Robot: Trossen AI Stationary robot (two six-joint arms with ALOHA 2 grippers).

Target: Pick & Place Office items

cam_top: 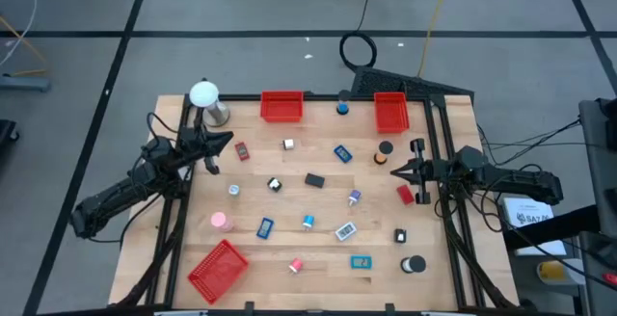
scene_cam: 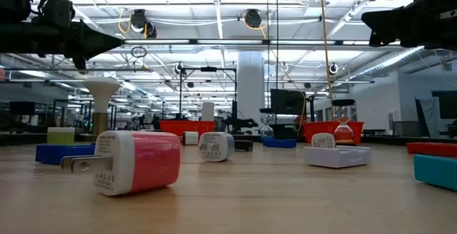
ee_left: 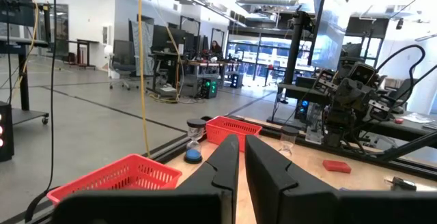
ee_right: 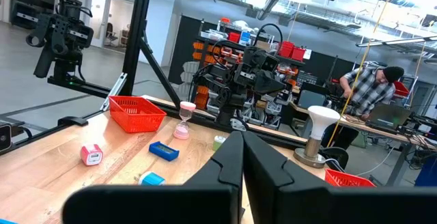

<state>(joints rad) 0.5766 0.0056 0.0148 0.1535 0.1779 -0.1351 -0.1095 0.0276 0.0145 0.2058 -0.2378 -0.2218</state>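
The office items (cam_top: 313,180) lie scattered across the wooden table (cam_top: 318,277) between three red mesh trays (cam_top: 281,106). We find the left gripper (cam_top: 228,141) and right gripper (cam_top: 395,171) raised at opposite edges, jaws closed, empty.

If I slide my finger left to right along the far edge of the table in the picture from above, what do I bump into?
White ball on its stand → red tray → small blue thing → second red tray.
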